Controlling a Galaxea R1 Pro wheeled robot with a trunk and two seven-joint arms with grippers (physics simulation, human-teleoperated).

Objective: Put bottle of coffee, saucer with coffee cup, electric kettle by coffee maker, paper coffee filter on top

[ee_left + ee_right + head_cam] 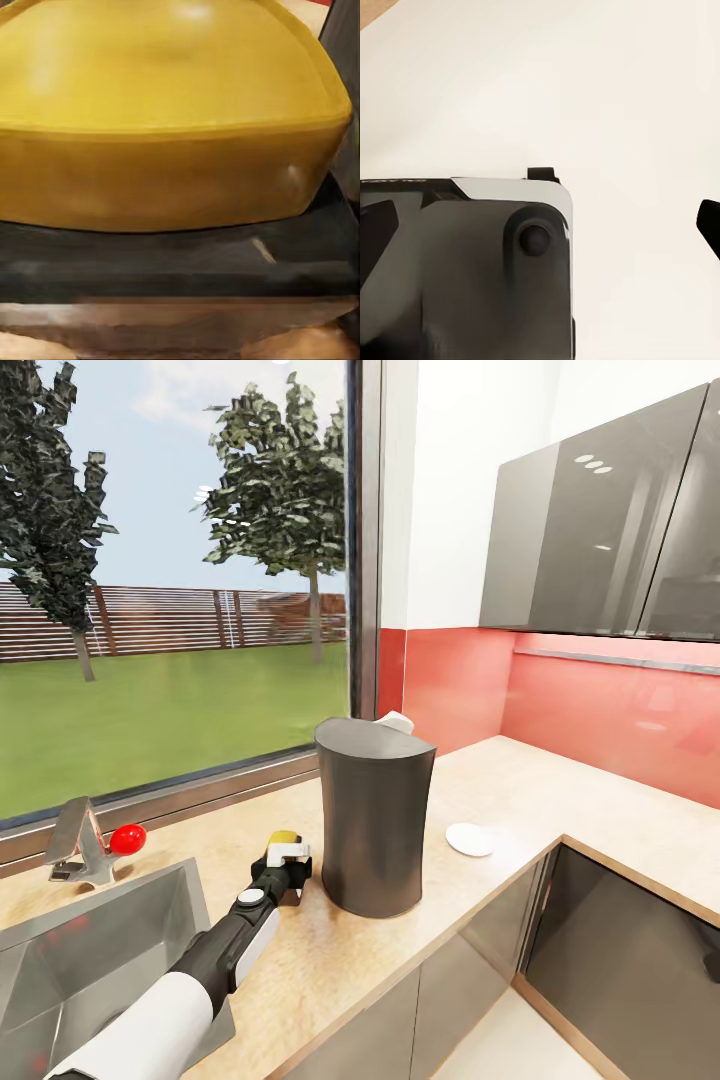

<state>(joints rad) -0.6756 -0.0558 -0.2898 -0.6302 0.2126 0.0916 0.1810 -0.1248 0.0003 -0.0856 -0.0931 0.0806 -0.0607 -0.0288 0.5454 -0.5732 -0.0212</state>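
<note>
The sink [110, 950] lies to the left of the left arm, its steel basin holding nothing that shows, with a tap [80, 845] and a red knob [127, 838] at its back rim. The left gripper [284, 857] is low over the countertop [330, 980], its white fingers around the bottle [283, 838], whose yellow cap peeks out just past them. In the left wrist view the cap [172, 112] is very close to the lens, with the dark body under it and beige worktop below. That closeness suggests the fingers are pinched on the bottle, though whether it already rests on the worktop cannot be told.

Just to the gripper's right, near but apart, stands the coffee maker [374, 815], upright, its tall axis vertical, its curved back turned this way. A white piece shows at its top rim; it could be the filter or the basket, and I cannot tell which. The bottle stands upright too, so the gap between them is the relation to watch. It already looks narrow enough to count as next to the machine. The likely next step is a release and a lift straight up, keeping the fingers from nudging the shell.

Further right, well beyond the machine, the saucer [469, 839] lies flat with nothing on it. The right wrist view has a dark block of the robot's own body against pale floor; whether that gripper is spread or closed cannot be told.
</note>
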